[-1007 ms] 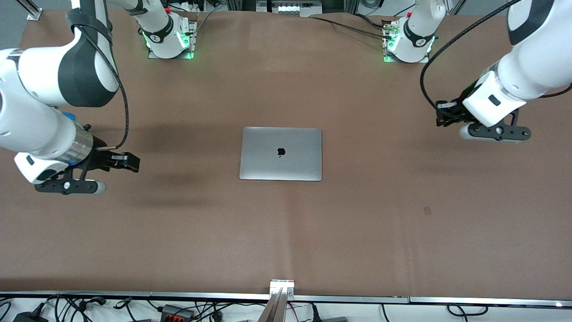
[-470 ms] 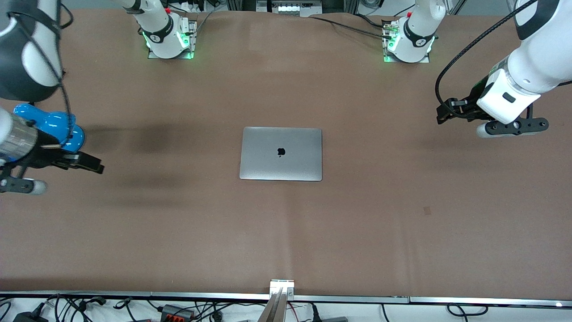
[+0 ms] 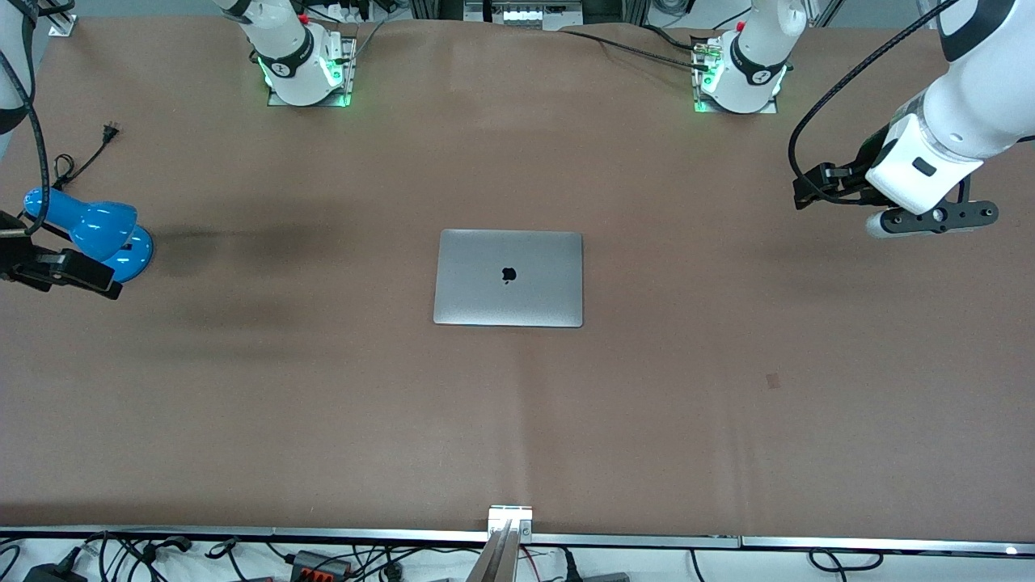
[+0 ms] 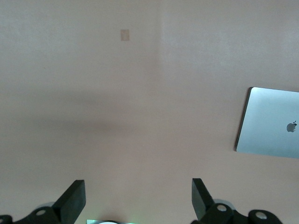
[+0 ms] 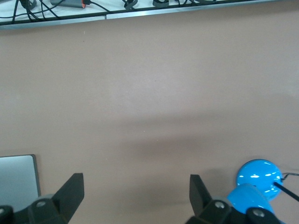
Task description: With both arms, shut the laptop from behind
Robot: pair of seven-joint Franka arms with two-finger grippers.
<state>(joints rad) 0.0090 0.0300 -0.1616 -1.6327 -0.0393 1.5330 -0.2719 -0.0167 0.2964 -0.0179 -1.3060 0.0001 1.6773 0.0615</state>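
The silver-grey laptop [image 3: 509,277] lies shut and flat at the table's middle, its lid up with the black apple logo showing. It also shows in the left wrist view [image 4: 271,122] and, by one corner, in the right wrist view [image 5: 17,179]. My left gripper [image 3: 930,218] hangs open and empty over bare table toward the left arm's end, well apart from the laptop; its fingers [image 4: 74,198] stand wide. My right gripper [image 5: 135,191] is open and empty over the right arm's end of the table. In the front view only its black wrist part [image 3: 65,273] shows at the frame edge.
A blue desk lamp [image 3: 89,230] lies on the table at the right arm's end, beside the right gripper, with its black cord and plug [image 3: 109,129]; it shows in the right wrist view [image 5: 254,179]. A small square mark [image 3: 773,380] is on the brown mat. Cables run along the table's near edge [image 3: 323,558].
Both arms have drawn outward, away from the laptop toward their ends of the table. The right arm has moved nearly out of the front view, uncovering the blue lamp. The laptop has not moved.
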